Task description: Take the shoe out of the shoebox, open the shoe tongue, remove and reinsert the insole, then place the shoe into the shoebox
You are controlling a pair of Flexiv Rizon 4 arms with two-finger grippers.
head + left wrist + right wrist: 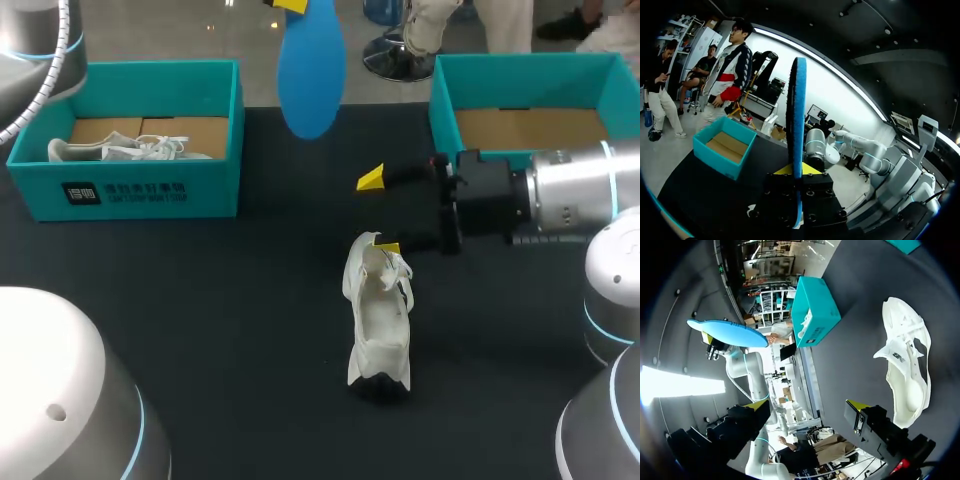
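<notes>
Head view, item 1: shoe, white, resting on the dark table near its middle, opening upward, laces loose at the far end. No insole is seen inside it.

Item 2: insole, blue, held in the air beyond the shoe's far end and well apart from it. It is clamped at one end by the left gripper. In the left wrist view it stands edge-on between that gripper's fingers, both of which press against it.

Item 3: right gripper, coming in from the shoe's right, fingers spread wide and holding nothing. One yellow tip sits at the shoe's far end beside the laces (whether it touches cannot be told). The other tip is farther off, over bare table. In the right wrist view the shoe lies just beside one finger, outside the gap.

Item 4: left box, teal, well to the shoe's left and farther back. It holds a second shoe, also white, on a cardboard floor.

Item 5: right box, teal, to the shoe's right and farther back, behind the right arm. Only its cardboard floor shows inside.
</notes>
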